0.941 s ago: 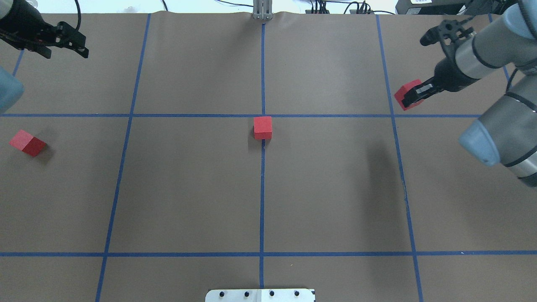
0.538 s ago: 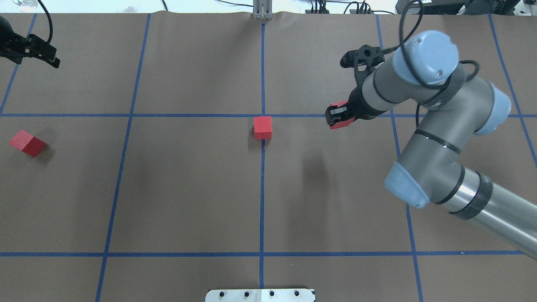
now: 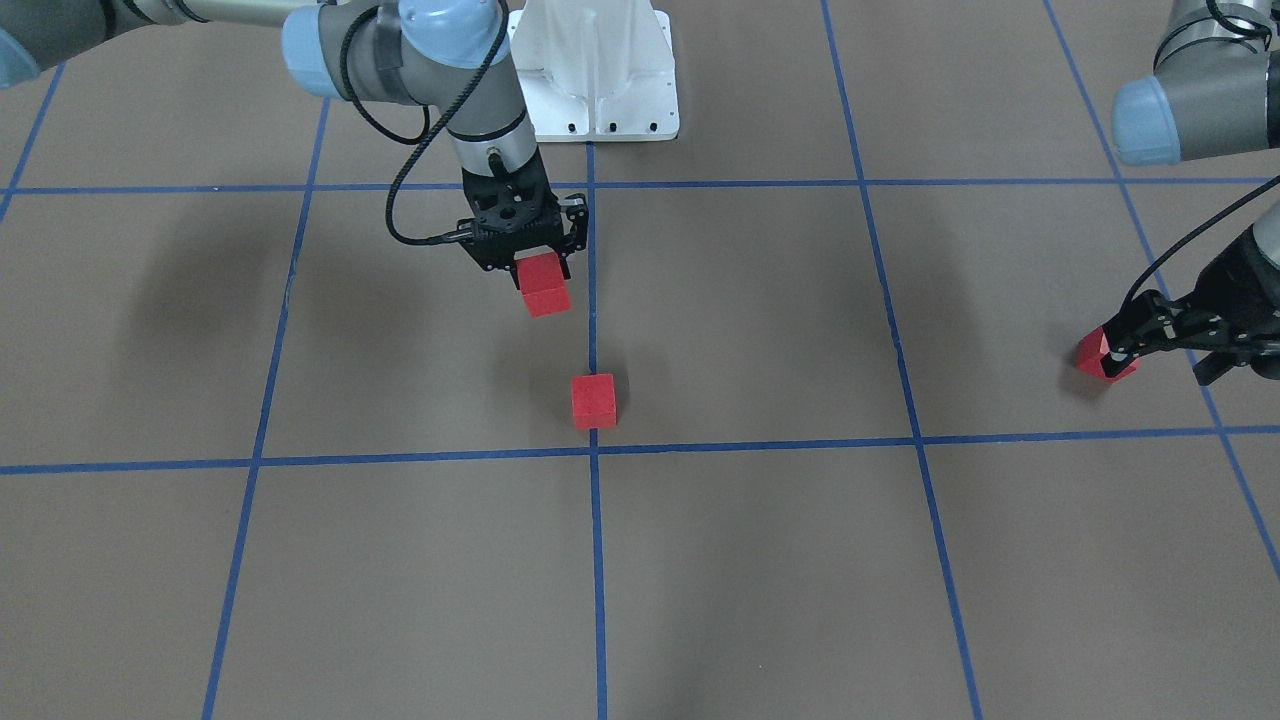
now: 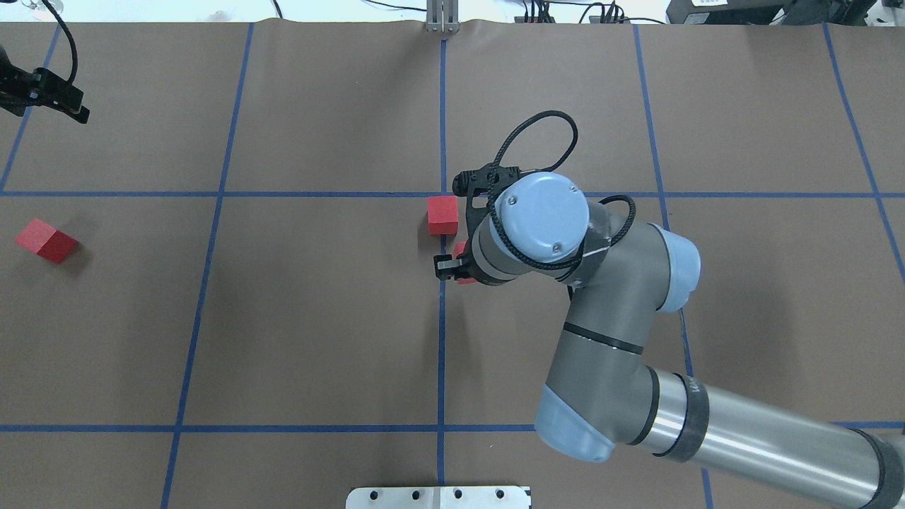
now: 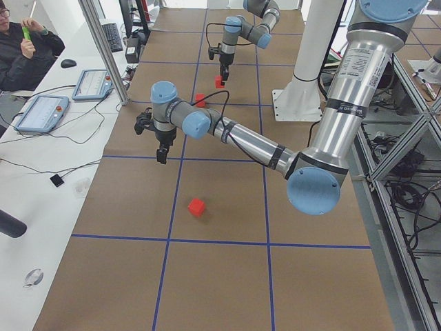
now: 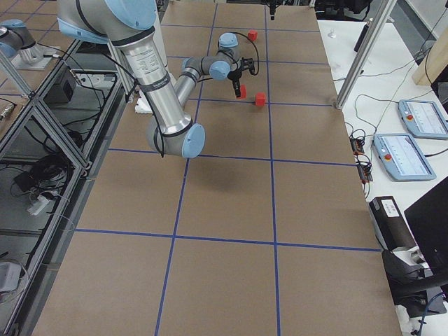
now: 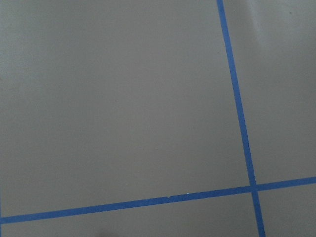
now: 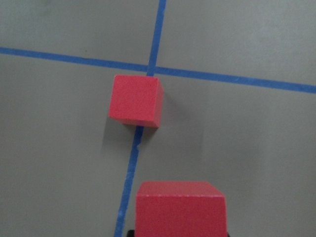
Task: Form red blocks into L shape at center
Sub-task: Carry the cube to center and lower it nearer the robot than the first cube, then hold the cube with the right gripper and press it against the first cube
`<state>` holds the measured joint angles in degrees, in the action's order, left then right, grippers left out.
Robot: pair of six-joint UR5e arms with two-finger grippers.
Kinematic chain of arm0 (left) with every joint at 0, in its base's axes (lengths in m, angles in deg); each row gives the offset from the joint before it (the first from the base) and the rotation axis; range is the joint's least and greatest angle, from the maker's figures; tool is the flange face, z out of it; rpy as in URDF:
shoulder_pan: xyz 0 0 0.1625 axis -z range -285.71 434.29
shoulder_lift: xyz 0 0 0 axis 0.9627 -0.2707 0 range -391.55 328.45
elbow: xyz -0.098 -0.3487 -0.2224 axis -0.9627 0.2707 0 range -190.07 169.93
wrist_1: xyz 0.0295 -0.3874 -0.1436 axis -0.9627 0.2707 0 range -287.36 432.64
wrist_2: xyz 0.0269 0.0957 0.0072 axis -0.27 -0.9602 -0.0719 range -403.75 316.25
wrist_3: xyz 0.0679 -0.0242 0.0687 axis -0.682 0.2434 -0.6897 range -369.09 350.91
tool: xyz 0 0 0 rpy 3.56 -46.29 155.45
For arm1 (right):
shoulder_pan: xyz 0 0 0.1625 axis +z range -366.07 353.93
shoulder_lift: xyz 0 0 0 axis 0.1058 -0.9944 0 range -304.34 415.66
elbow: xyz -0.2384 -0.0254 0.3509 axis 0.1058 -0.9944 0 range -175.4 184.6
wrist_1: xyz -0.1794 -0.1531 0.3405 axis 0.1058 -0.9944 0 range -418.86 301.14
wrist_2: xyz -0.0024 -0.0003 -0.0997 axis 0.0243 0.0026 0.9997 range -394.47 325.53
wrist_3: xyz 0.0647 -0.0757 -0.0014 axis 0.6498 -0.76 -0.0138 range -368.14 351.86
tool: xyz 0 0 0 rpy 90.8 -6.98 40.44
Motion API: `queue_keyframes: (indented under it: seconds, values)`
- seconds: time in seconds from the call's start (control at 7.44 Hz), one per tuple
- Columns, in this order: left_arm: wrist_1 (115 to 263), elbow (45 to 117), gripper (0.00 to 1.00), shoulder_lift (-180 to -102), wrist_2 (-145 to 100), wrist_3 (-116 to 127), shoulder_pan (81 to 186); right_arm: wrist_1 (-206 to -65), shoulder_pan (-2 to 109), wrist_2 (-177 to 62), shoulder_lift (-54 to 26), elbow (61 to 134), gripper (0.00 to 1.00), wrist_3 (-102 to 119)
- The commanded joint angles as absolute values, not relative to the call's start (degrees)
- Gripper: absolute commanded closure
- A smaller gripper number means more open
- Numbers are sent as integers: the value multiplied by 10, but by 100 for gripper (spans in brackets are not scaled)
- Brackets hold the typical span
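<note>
One red block [image 4: 442,215] [image 3: 594,401] [image 8: 136,99] rests just on the robot's side of the center [image 4: 443,194] [image 3: 594,449] tape crossing. My right gripper [image 3: 540,272] [image 4: 452,267] is shut on a second red block [image 3: 543,288] [image 8: 180,207], held above the paper a little nearer the robot than the resting one. The third red block [image 4: 46,240] [image 5: 197,206] lies turned at an angle far out on my left. My left gripper [image 3: 1160,362] [image 5: 160,157] hangs open well above the paper, apart from that block. The left wrist view shows only paper and tape.
My right arm's elbow and forearm [image 4: 615,339] stretch over the near right of the table. White mount plates sit at the robot's edge [image 3: 600,80] [image 4: 438,497]. A seated person [image 5: 21,48] and tablets [image 5: 41,114] are at the side table beyond the far edge.
My right arm has swept in from the right edge to the center, carrying its red block. The left gripper has drifted outward to the left. The two blocks on the paper have not moved.
</note>
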<state>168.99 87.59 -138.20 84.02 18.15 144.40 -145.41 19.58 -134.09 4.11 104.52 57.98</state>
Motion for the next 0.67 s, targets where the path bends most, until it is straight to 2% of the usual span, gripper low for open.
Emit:
queue_keyframes:
  seconds: [0.0,0.54]
  values:
    - [1691,876,1,-1382,840,182,1443,-1457,175,-1305,110,963,100,619]
    - [1691,870,1,-1382,839,183,1443,-1452,175,-1260,114,931,100,618]
